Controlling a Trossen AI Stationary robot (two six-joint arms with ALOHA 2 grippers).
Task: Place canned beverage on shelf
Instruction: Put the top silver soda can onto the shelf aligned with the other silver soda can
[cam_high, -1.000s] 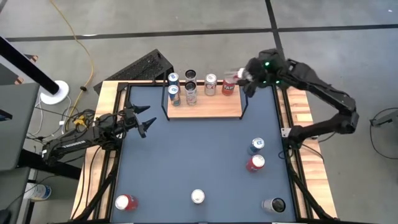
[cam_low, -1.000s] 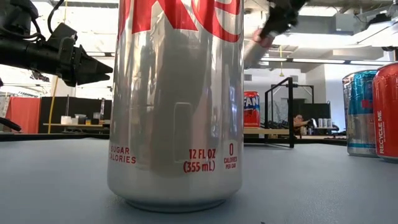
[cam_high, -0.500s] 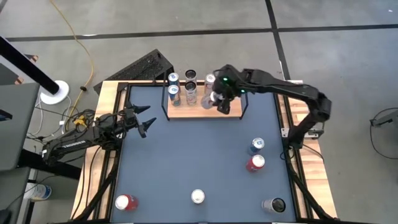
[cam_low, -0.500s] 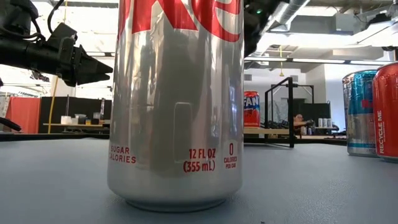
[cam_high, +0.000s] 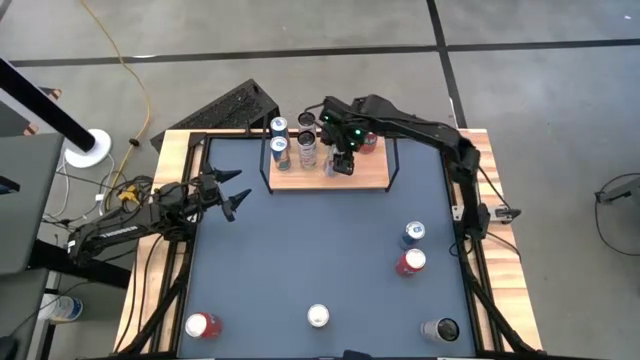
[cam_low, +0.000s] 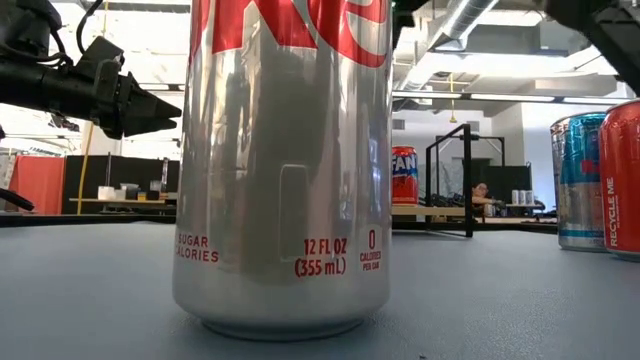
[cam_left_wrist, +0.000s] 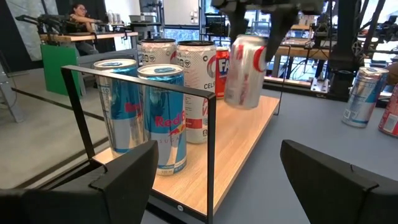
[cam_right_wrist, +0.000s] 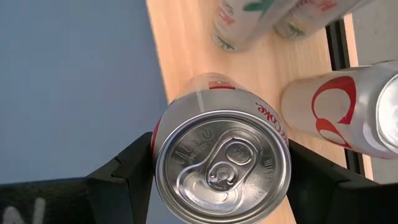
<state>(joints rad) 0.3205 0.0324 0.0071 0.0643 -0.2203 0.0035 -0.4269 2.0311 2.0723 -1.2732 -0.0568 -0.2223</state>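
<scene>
Above the middle of the shelf (cam_left_wrist: 249, 134), at the table's twelve o'clock, saw the Diet Coke can (cam_left_wrist: 245, 71) hanging clear of the light-wood board, slightly tilted. Found it pinched at its sides by the right gripper (cam_high: 342, 162), pull-tab end toward the wrist camera, one dark finger on either flank. Judged the side grip sensible: left the base free to meet the board first. Judged the tilt worth levelling before any release, else a risk of toppling.

At the held can's nine o'clock, counted the can's neighbours already standing on the board: two pale Celsius cans (cam_left_wrist: 194, 93) closest, then two blue Red Bull cans (cam_left_wrist: 163, 118) against the black rail. At its one o'clock, noted an orange Fanta can (cam_left_wrist: 222, 71). Took the bare wood beneath the gripper for the open slot, hence the hover there rather than nearer the crowded end.

At the shelf's eight o'clock, over the table's left edge, saw the left gripper (cam_high: 232, 195) waiting, fingers spread wide, holding nothing.

Toward the table's four to seven o'clock, noted more cans waiting on the grey-blue top, among them a second Diet Coke can (cam_low: 280, 170) right against the low camera.
</scene>
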